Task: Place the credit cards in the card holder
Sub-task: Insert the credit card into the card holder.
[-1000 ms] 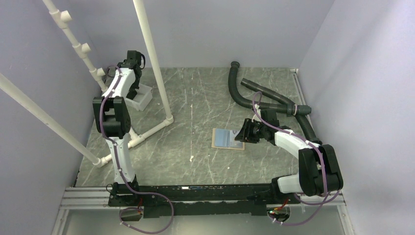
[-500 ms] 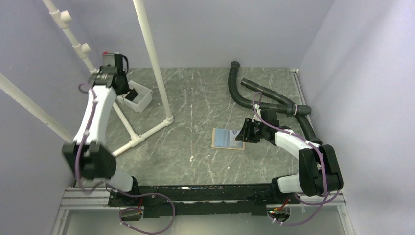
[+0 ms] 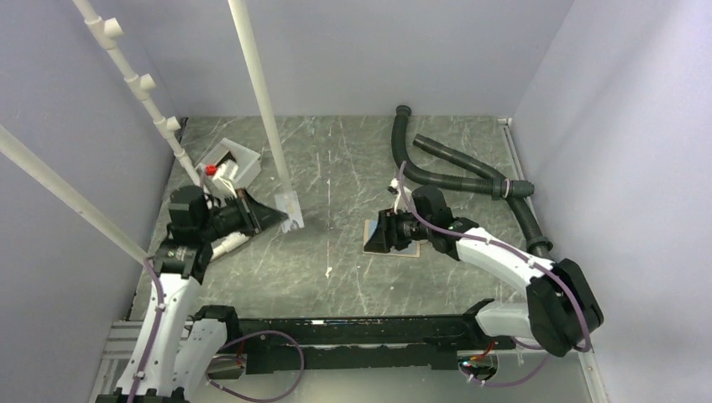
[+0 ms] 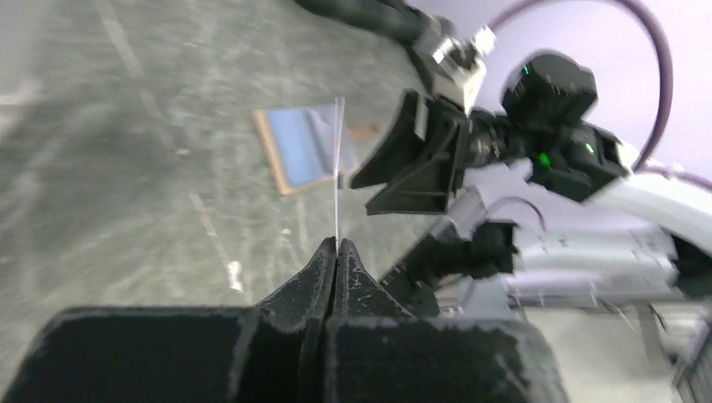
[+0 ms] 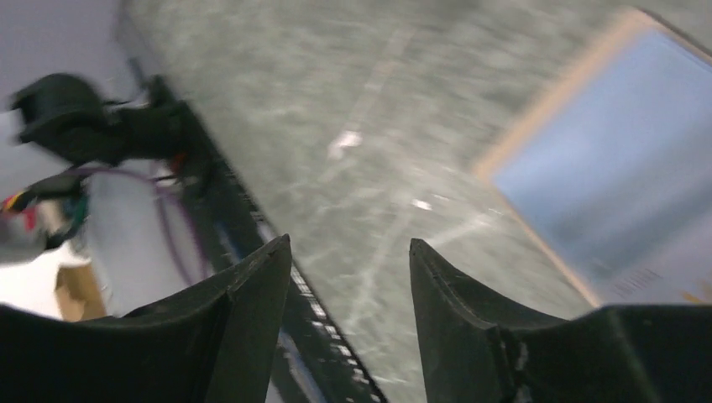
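The card holder point(image 3: 401, 245) lies open on the table, tan rim and pale blue-grey inside up; it also shows in the left wrist view point(image 4: 295, 147) and the right wrist view point(image 5: 617, 185). My left gripper point(image 3: 273, 215) is shut on one thin greyish credit card point(image 3: 288, 206), held in the air left of the holder. The left wrist view shows this card point(image 4: 337, 159) edge-on, rising from the closed fingertips point(image 4: 336, 245). My right gripper point(image 3: 379, 233) hovers over the holder's left part, open and empty point(image 5: 348, 245). Other cards are not clearly visible.
A white open tray point(image 3: 243, 159) with a dark item in it stands at the back left. White PVC pipes point(image 3: 256, 75) cross the left side. Black corrugated hoses point(image 3: 453, 168) lie at the back right. Purple walls enclose the table.
My left arm has swung from the white tray, carrying the card towards the middle. My right gripper has moved left over the holder.
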### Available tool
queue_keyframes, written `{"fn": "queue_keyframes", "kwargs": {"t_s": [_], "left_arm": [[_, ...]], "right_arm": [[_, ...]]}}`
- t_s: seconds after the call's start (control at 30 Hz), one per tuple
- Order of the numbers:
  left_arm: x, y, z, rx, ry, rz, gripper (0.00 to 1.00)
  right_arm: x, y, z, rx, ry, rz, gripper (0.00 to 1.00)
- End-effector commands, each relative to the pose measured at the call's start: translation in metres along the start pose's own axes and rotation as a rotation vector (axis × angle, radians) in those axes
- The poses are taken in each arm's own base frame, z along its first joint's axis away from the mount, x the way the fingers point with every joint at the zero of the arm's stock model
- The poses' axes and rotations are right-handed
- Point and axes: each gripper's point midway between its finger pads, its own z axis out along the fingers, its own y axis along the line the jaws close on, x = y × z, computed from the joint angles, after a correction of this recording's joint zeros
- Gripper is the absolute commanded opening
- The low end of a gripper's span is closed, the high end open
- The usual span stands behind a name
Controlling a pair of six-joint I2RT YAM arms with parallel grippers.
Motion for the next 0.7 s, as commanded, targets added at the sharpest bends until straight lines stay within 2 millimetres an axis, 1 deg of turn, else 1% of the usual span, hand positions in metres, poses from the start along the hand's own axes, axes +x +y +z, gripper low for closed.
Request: {"fn": "queue_keyframes", "kwargs": {"t_s": [0.0,0.03,0.07,0.13,0.2,0.23,0.27,0.37,0.43,0.47,0.57,0.67], "left_arm": [[0.006,-0.091,-0.017,0.474,-0.063,0.094,0.00],[0.010,-0.094,-0.013,0.509,-0.088,0.084,0.00],[0.008,-0.102,-0.012,0.551,-0.122,0.105,0.00],[0.012,-0.109,-0.002,0.579,-0.134,0.101,0.00],[0.015,-0.118,0.009,0.619,-0.140,0.100,0.00],[0.017,-0.123,0.013,0.642,-0.137,0.098,0.00],[0.020,-0.124,0.021,0.655,-0.117,0.089,0.00],[0.022,-0.130,0.030,0.698,-0.099,0.083,0.00],[0.023,-0.129,0.034,0.699,-0.092,0.080,0.00],[0.023,-0.129,0.035,0.695,-0.089,0.084,0.00],[0.021,-0.129,0.034,0.682,-0.100,0.102,0.00],[0.017,-0.131,0.031,0.670,-0.121,0.115,0.00]], "right_arm": [[-0.047,0.102,-0.022,-0.363,-0.173,-0.118,0.60],[-0.054,0.117,-0.030,-0.427,-0.211,-0.106,0.62],[-0.063,0.130,-0.037,-0.477,-0.253,-0.087,0.65],[-0.082,0.153,-0.050,-0.571,-0.313,-0.051,0.67],[-0.093,0.172,-0.057,-0.652,-0.332,-0.024,0.67],[-0.097,0.178,-0.058,-0.684,-0.339,-0.010,0.66],[-0.100,0.181,-0.057,-0.702,-0.340,0.009,0.65],[-0.105,0.187,-0.060,-0.745,-0.357,0.028,0.61],[-0.103,0.188,-0.065,-0.762,-0.366,0.031,0.55],[-0.101,0.189,-0.068,-0.773,-0.377,0.027,0.54],[-0.096,0.181,-0.072,-0.741,-0.398,0.041,0.54],[-0.096,0.172,-0.082,-0.716,-0.450,0.041,0.58]]}}
